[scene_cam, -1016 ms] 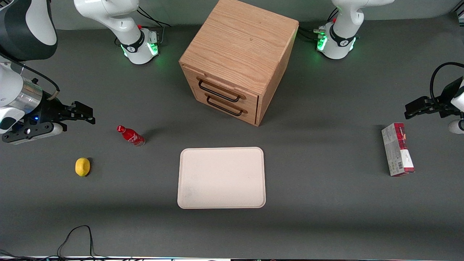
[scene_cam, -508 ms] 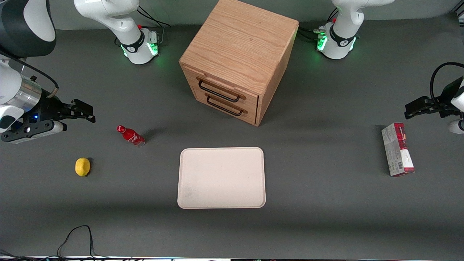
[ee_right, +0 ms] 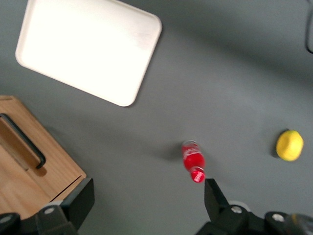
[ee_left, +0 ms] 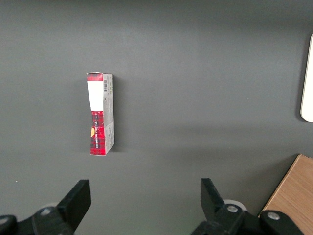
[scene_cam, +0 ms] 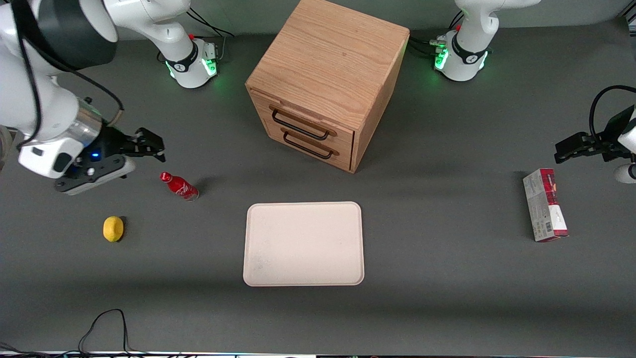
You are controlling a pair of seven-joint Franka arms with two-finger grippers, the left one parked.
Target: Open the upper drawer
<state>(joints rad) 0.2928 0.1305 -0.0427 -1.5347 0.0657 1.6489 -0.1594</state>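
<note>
The light-oak cabinet [scene_cam: 330, 74] stands at the table's middle, farther from the front camera than the tray. Its upper drawer [scene_cam: 304, 119] is closed, with a long black wire handle [scene_cam: 299, 128]; the matching lower drawer [scene_cam: 309, 143] sits beneath it. The cabinet's corner and one black handle [ee_right: 22, 142] show in the right wrist view. My right gripper [scene_cam: 151, 145] hovers open and empty above the table toward the working arm's end, high up between the red bottle [scene_cam: 179, 185] and the cabinet. Its fingers [ee_right: 83, 198] are spread wide.
A red bottle [ee_right: 193, 160] stands below the gripper. A yellow lemon [scene_cam: 113, 228] lies nearer the front camera. A cream tray [scene_cam: 303, 243] lies in front of the cabinet. A red-and-white carton [scene_cam: 544, 205] lies toward the parked arm's end.
My right gripper has moved level toward the cabinet. The drawers have not moved.
</note>
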